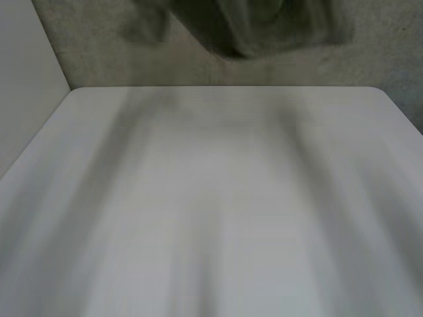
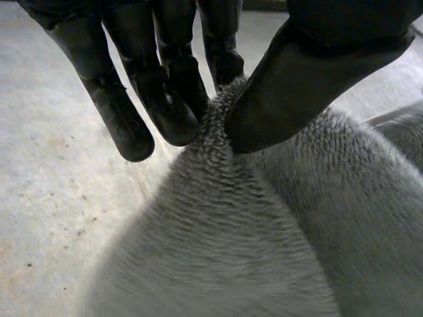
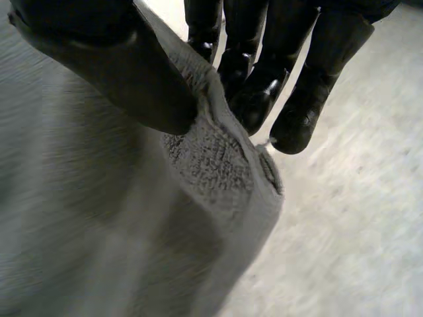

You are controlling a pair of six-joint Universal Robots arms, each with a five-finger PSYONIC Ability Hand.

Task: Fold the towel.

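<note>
In the head view, the towel is seen as a blurred grey mass past the far edge of the white bench. In the left wrist view, a raised bunch of towel is pinched between the thumb and fingers of the left hand, in front of the wall. In the right wrist view, a towel edge is clamped likewise by the right hand.

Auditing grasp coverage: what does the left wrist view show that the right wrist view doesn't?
Left wrist view: the left hand pinches a peak of the towel between thumb and fingers. Right wrist view: the right hand pinches a hemmed edge. Shared: grey towel hanging from the pinch, speckled wall behind.
</note>
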